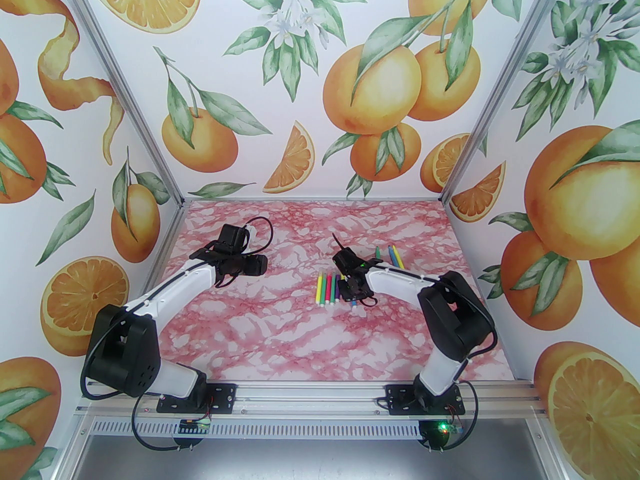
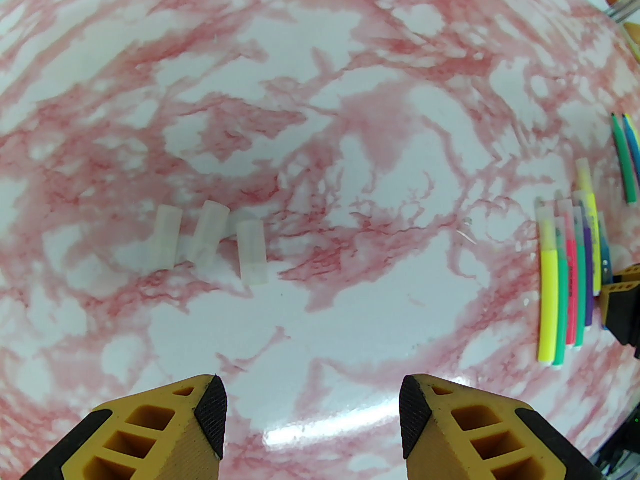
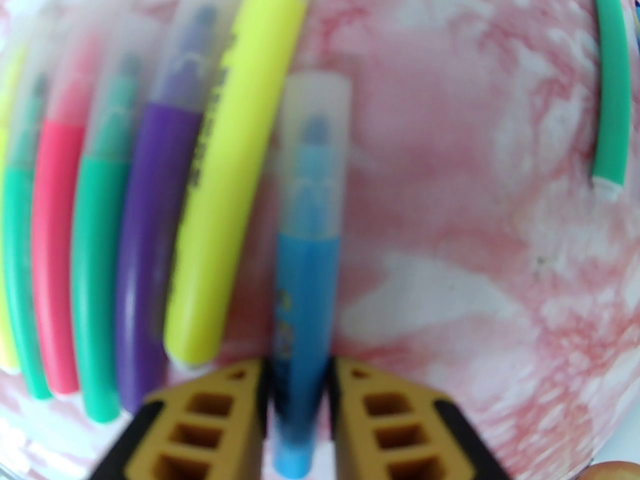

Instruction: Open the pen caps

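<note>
The right gripper [image 3: 298, 375] pinches a blue pen [image 3: 306, 288] near the tail of its barrel, one finger pressed to each side, on the pink-marbled table [image 3: 450, 268]. The pen's cap [image 3: 314, 158], a pale translucent sleeve with the darker tip showing through, is on and points away from the wrist. Just left of it lies a row of six capped pens [image 3: 220, 193], side by side: yellow, green, pink, green, purple, yellow, the last lying slanted beside the blue one. A green pen [image 3: 612, 93] lies well apart at the upper right. Across the table, the left gripper [image 2: 312, 413] hovers with its jaws spread wide, holding nothing. Ahead of it three loose caps [image 2: 210, 238] lie close together on the marble, frosted and nearly colourless, well apart from the pens.
</note>
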